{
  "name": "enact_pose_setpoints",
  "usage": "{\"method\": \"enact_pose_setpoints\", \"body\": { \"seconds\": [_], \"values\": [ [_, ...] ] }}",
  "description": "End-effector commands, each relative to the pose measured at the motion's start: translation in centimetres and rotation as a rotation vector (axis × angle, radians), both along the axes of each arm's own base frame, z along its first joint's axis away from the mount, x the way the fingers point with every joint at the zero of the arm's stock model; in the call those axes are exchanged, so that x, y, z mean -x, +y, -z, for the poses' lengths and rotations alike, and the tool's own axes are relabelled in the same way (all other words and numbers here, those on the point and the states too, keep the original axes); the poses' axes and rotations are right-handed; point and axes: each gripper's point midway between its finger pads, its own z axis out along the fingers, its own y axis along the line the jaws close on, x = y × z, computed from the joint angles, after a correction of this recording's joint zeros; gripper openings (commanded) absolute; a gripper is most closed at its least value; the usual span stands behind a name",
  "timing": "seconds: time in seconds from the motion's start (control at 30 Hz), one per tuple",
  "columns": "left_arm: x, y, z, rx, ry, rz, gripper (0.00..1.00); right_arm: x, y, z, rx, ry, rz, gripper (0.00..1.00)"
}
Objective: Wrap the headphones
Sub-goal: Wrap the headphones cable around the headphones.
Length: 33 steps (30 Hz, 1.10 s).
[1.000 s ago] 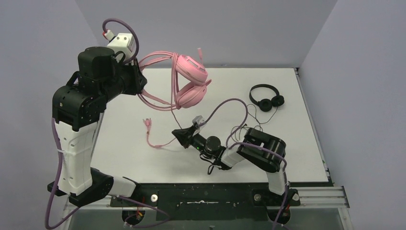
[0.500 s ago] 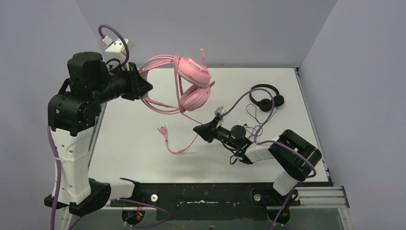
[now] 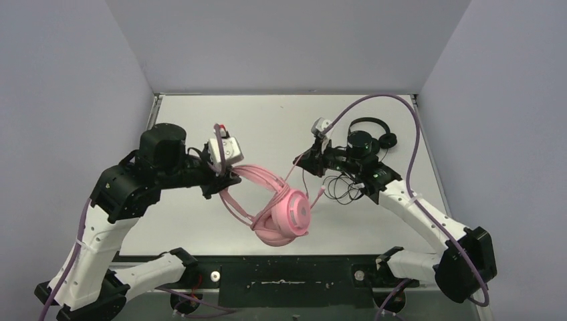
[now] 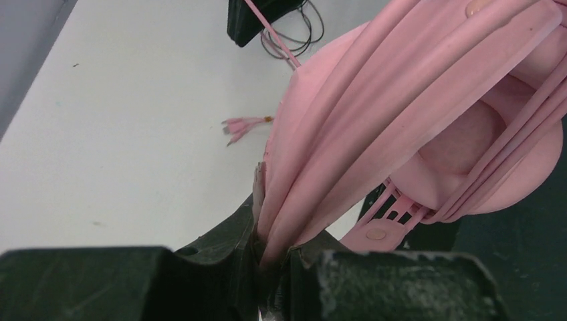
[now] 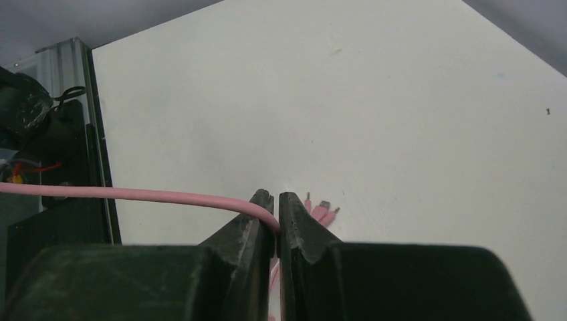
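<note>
Left gripper (image 4: pixel 271 249) clamps the pink headphones (image 3: pixel 289 215) by the headband (image 3: pixel 257 177) over the bench (image 3: pixel 200 120), right gripper (image 5: pixel 275 202) pinches the cable (image 5: pixel 134 194); too much tension could slip either grip.

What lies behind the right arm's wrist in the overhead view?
The black headphones: headband and one ear cup show past the wrist; the other cup is covered. Their thin cable loops out on the table.

Both arms (image 3: pixel 100 227) are white with black joints (image 3: pixel 164 144) and purple cables (image 3: pixel 374 99).
</note>
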Motion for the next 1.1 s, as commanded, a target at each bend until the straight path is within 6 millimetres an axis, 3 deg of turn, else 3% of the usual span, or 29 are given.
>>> {"method": "enact_pose_setpoints", "body": {
  "seconds": [0.0, 0.13, 0.37, 0.7, 1.07],
  "values": [
    [-2.1, 1.9, 1.9, -0.257, -0.293, -0.001, 0.0, 1.4, -2.9, 2.6, 0.222, 0.147, 0.027, 0.0],
    [-3.8, 2.5, 3.8, -0.467, -0.424, -0.018, 0.0, 2.2, -4.3, 2.9, 0.327, 0.262, 0.055, 0.0],
    [-7.5, 4.5, 6.0, -0.757, -0.519, -0.129, 0.0, 3.7, -5.2, 1.0, 0.384, 0.379, 0.06, 0.0],
    [-10.0, 4.5, 7.6, -0.856, -0.453, -0.263, 0.0, 5.2, -3.5, -1.5, 0.303, 0.524, -0.057, 0.0],
    [-11.9, 4.9, 9.3, -0.858, -0.343, -0.397, 0.0, 6.2, -0.7, -4.5, 0.042, 0.702, -0.149, 0.0]
  ]
}}
